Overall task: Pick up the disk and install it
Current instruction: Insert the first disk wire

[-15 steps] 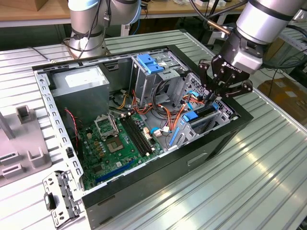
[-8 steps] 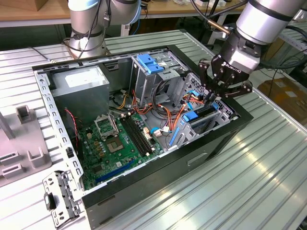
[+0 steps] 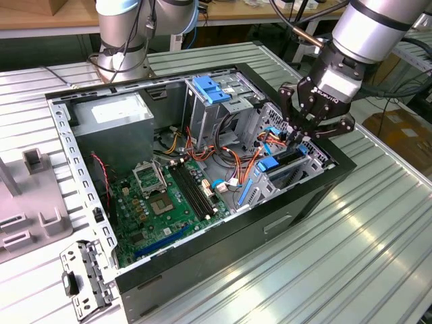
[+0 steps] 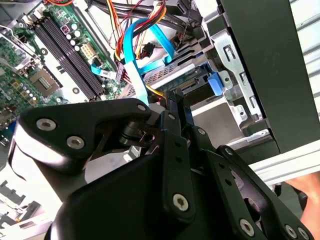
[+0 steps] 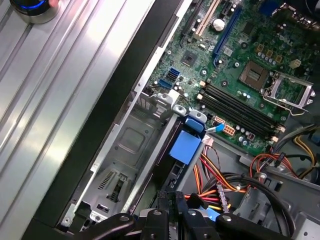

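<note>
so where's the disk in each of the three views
Exterior view: the disk stands on edge in the drive bay at the case's front corner, under the gripper.
Second wrist view: its blue carrier tab and edge sit just beyond the gripper's fingertips.
First wrist view: dark disk with blue tabs beside the metal bay wall.
Shared landmark: the black memory slots.

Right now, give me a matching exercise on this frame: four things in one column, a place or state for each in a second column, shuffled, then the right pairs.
1. disk
2. gripper
3. power-supply box
4. motherboard

A. flat on the case floor
B. on edge in the drive cage, blue carrier showing
C. far corner of the case, at the exterior view's left
D. above the drive cage, fingers down at the disk

Pairs: 1-B, 2-D, 3-C, 4-A
</note>
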`<control>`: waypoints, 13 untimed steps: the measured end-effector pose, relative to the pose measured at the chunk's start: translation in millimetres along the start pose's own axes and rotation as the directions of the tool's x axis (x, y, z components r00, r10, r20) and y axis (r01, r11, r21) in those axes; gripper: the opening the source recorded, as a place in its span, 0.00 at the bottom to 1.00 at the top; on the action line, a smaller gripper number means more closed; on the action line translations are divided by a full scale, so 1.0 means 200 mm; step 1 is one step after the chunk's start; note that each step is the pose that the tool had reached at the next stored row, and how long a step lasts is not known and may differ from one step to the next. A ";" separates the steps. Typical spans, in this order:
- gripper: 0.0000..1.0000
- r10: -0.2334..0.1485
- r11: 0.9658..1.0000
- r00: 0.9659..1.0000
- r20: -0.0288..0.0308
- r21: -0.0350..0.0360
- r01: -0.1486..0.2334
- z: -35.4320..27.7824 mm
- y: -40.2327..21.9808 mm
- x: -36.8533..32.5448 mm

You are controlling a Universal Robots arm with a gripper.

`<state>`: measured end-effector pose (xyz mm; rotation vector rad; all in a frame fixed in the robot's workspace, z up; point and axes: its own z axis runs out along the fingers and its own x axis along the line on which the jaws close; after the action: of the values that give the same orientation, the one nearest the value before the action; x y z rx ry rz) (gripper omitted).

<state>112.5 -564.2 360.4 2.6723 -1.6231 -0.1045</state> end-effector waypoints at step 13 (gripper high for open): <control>0.17 0.076 0.997 0.997 0.004 0.004 -0.076 0.005 0.000 0.000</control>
<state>112.5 -564.2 359.4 2.6107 -1.7249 -0.1053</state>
